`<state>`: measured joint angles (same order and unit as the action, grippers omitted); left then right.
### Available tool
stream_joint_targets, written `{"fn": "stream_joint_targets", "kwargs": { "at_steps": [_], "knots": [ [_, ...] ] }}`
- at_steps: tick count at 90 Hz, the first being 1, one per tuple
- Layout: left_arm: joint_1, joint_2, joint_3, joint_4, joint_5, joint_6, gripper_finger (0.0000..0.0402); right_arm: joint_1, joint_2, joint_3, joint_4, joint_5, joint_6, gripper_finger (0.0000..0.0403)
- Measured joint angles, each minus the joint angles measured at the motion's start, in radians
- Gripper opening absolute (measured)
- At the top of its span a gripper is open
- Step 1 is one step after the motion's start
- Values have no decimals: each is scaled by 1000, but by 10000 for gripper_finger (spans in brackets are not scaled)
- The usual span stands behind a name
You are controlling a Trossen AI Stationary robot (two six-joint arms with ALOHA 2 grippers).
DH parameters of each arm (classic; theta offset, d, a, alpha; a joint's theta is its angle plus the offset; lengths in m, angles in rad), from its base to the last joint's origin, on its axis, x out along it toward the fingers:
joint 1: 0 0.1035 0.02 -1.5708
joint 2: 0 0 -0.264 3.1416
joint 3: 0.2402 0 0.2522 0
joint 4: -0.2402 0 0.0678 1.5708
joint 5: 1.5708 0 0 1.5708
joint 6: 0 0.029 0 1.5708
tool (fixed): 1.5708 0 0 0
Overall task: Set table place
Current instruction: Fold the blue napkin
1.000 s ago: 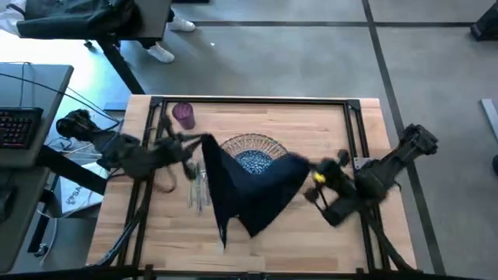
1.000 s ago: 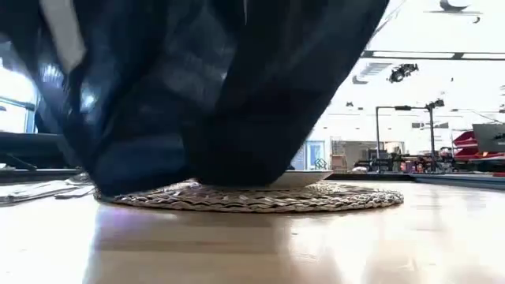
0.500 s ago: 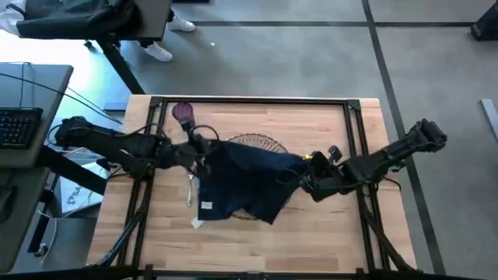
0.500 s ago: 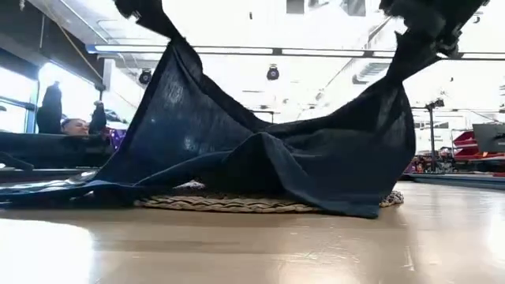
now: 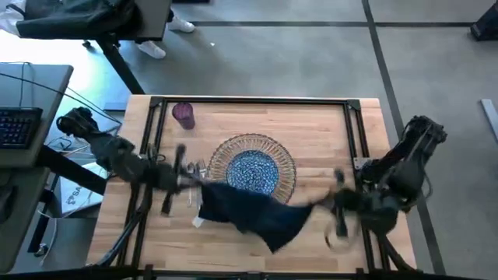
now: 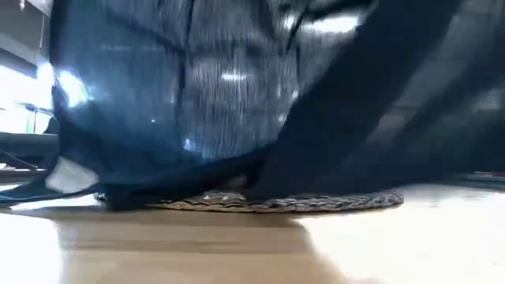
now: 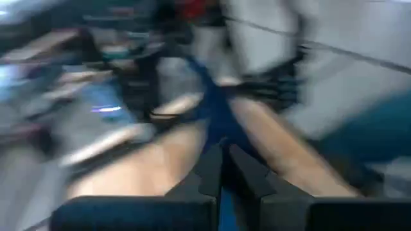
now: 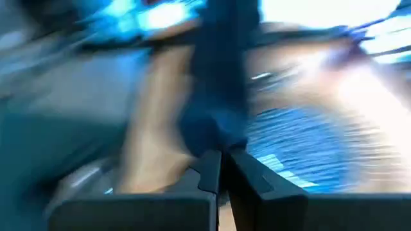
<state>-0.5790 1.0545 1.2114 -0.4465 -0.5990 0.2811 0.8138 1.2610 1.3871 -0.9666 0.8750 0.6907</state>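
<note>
Napkin (image 5: 253, 214), navy cloth, hung nearest the front edge of the table (image 5: 327, 132), stretched between both grippers and sagging in the middle. Filled nearly the whole low view (image 6: 237, 95), draped just above the woven charger's near rim (image 6: 316, 203). Seen from above, overlapped only the front edge of the charger (image 5: 284, 155) and left the blue-patterned plate (image 5: 253, 169) uncovered. Small pale tag showed at its left front corner.

Left gripper (image 5: 187, 180) held the napkin's left end, fingers (image 7: 209, 170) pressed together on a strip of blue cloth in the left wrist view. Right gripper (image 5: 331, 204) held the right end, off the charger's right front side, fingers (image 8: 210, 168) likewise closed with cloth (image 8: 215, 96) running up from between them. Both arms blurred; exact hold not sharply visible.

Silverware (image 5: 196, 173) lay beside the left gripper, just left of the charger, partly hidden; fork, knife and spoon could not be told apart.

Plate sat centred on the charger at the middle of the table. Purple cup (image 5: 184, 114) stood farther back, near the rear left corner, well apart from everything else.
</note>
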Motion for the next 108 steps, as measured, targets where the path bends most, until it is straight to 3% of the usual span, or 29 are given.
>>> {"fn": "stream_joint_targets", "kwargs": {
  "at_steps": [6, 20, 31, 45, 60, 77, 83, 97, 108],
  "knots": [
    [73, 0, -2, -54, -62, 5, 0, -78, -11, 17, -174, 55, 114, 0],
    [298, 19, -31, -192, -73, -67, 0, -318, -39, -37, -414, 50, 296, 0],
    [449, 27, -157, -136, -63, -30, 0, -475, -41, -159, -354, -31, 240, 0],
    [596, 27, -365, 73, 2, 40, 0, -596, -40, -373, -83, -191, 109, 0],
    [706, 27, -529, 301, 134, 129, 0, -652, -39, -572, 166, -333, 41, 0],
    [766, 27, -578, 343, 236, 175, 0, -650, -37, -713, 232, -358, -41, 1],
    [771, 27, -584, 332, 263, 165, 0, -651, -34, -756, 235, -414, -45, 6],
    [770, 27, -594, 328, 333, 140, 0, -650, -30, -795, 134, -658, -157, 55],
    [767, 27, -594, 317, 341, 99, 0, -655, -34, -735, 36, -688, -228, 114]
  ]
}}
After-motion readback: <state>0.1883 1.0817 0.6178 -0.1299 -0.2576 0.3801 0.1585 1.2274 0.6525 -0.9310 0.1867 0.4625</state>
